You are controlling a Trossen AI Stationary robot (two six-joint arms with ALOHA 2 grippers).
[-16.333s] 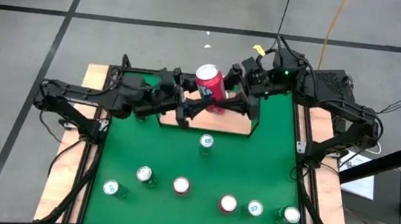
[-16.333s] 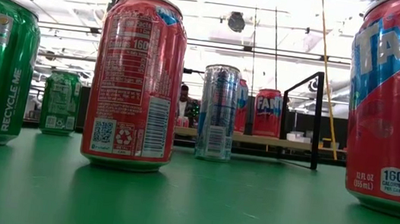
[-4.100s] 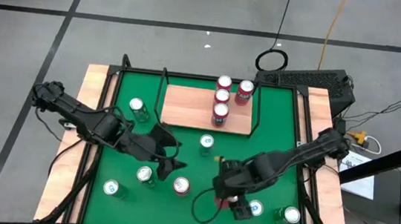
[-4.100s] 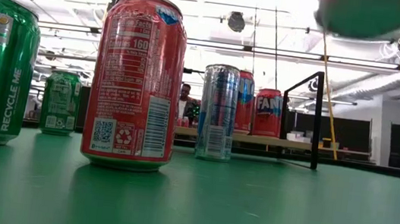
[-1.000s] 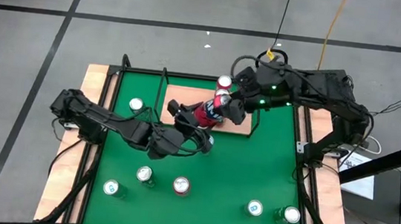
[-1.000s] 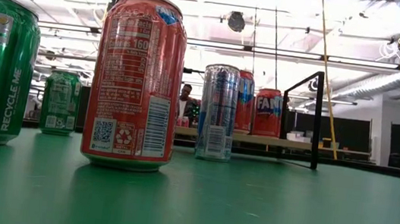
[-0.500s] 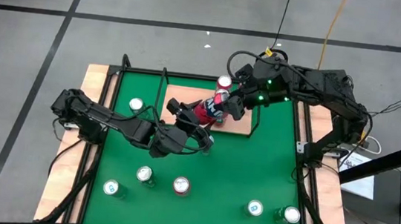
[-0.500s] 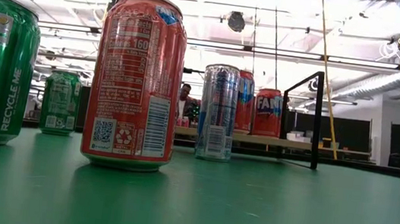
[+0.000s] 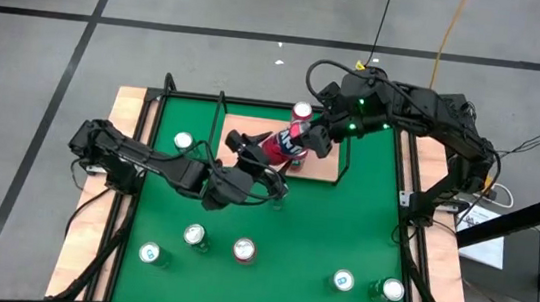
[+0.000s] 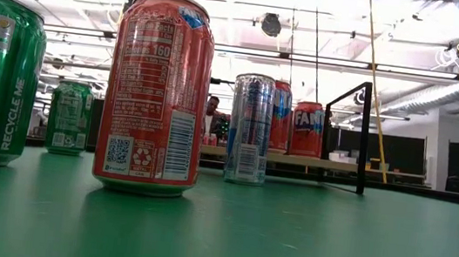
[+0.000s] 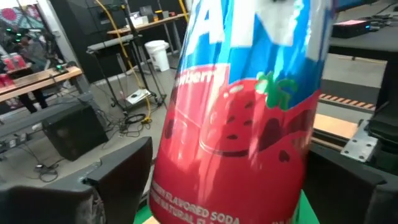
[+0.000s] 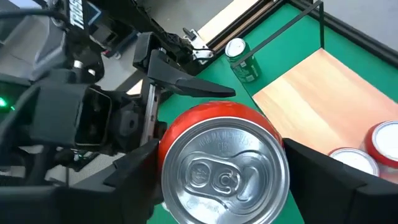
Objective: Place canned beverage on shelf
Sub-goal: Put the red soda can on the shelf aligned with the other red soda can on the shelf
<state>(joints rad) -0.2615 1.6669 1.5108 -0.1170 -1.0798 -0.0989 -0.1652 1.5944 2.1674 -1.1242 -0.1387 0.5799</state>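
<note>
Since a second ago the right arm has drawn slightly toward the shelf's far side, and the left tool's fingers have spread off the tilted red can they were both gripping. That red can (image 9: 282, 144) hangs in the air over the front part of the shelf (image 9: 243, 140), leaning toward the left arm. The right tool (image 12: 224, 174) is closed on the can's upper end, its two dark fingers pressed against either side just below the silver lid. The left tool (image 9: 249, 159) sits at the can's lower end; its fingers (image 11: 121, 177) stand apart on either side of the label with daylight showing beside the can, so it is spread and gripping nothing. At the shelf's back edge, a little right of the middle, another red can (image 9: 301, 111) stands upright. On the green bench (image 9: 363, 221), a green can (image 9: 182, 142) stands left of the shelf, and five more cans stand along the near edge.
</note>
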